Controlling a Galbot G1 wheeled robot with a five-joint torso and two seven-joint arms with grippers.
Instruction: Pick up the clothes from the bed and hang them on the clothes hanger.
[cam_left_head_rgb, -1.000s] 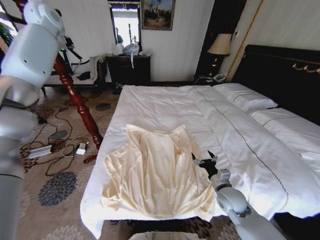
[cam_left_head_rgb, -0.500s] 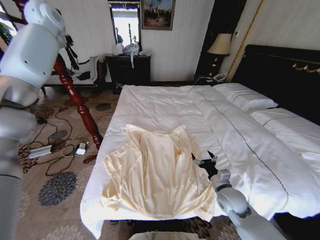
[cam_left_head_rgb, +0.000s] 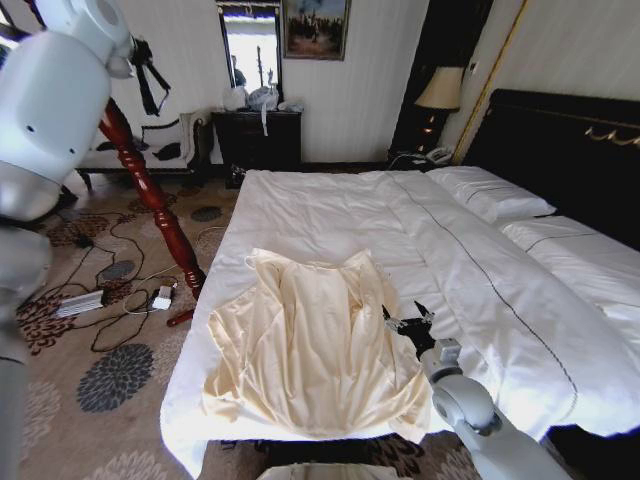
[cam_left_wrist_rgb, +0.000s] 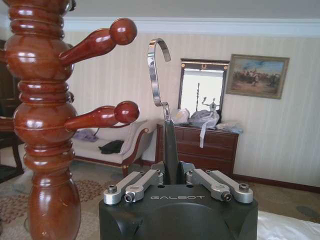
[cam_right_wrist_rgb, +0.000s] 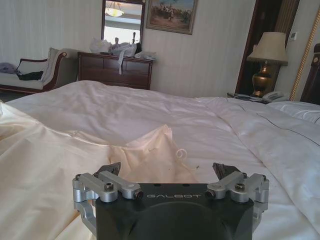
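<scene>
The clothes, a cream silky shirt, lie spread flat on the near part of the bed. My right gripper hovers open above the duvet at the shirt's right edge. In the right wrist view that gripper stands with its jaws wide apart and nothing between them, just beside the shirt. My left gripper is raised high beside the coat stand. Its wrist view shows the gripper shut on the black neck of the clothes hanger, silver hook pointing up.
A dark-red turned-wood coat stand leans by the bed's left side, its pegs close to the hook. Cables and a power strip lie on the patterned carpet. A dresser and a lamp stand at the far wall.
My left arm has swung up and outward, carrying the hanger higher beside the coat stand. The right gripper and the shirt have not moved.
</scene>
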